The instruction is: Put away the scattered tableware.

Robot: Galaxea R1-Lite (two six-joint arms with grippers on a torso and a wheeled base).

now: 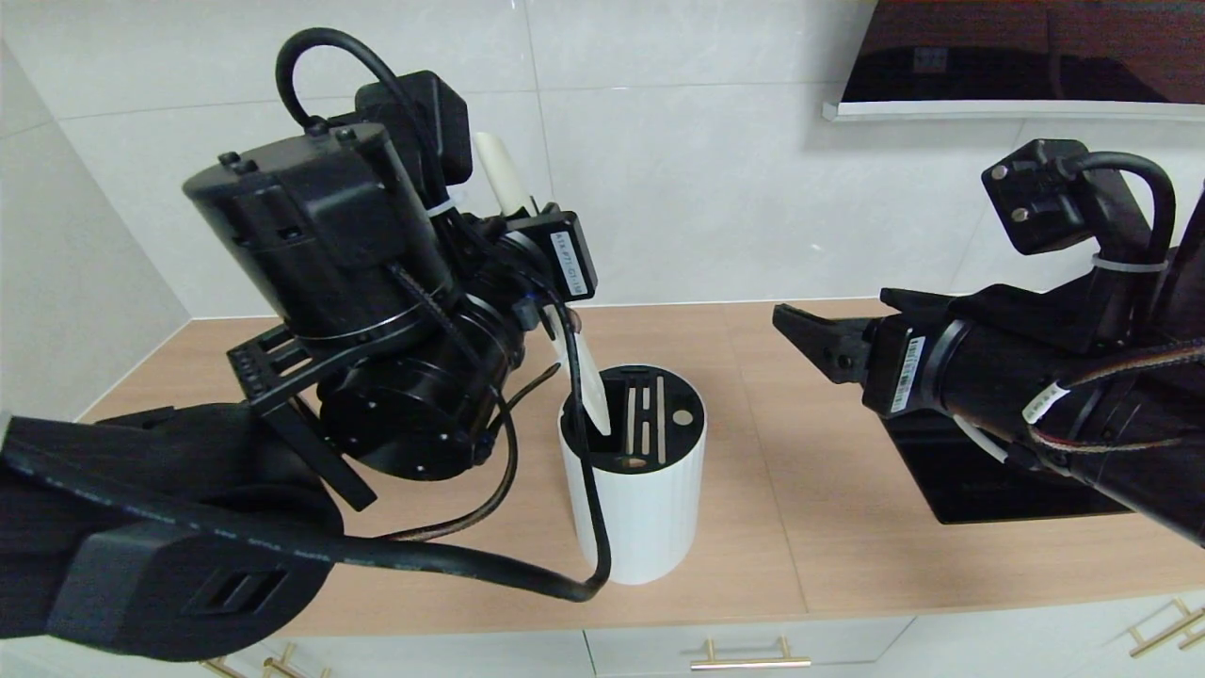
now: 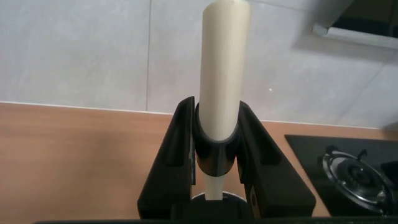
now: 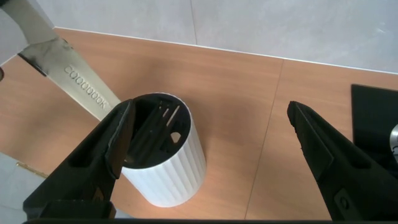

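A kitchen knife with a smooth cream handle and a pale blade hangs over a white ribbed knife holder. The holder stands in the middle of the wooden tabletop. The left gripper has its black fingers clamped on the handle just above the dark collar where the blade begins.

The knife looks light and rigid. Its rounded handle is probably slippery, and the handle is the safe place to hold it, well away from the edge. Its long axis is close to upright, leaning slightly, with the handle end up towards the far wall. The tip points down at the left side of the holder's slotted black top. How far it has entered cannot be made out.

The right gripper hovers to the right of the holder, its fingers spread wide and holding nothing. A black hob lies at the right of the tabletop.
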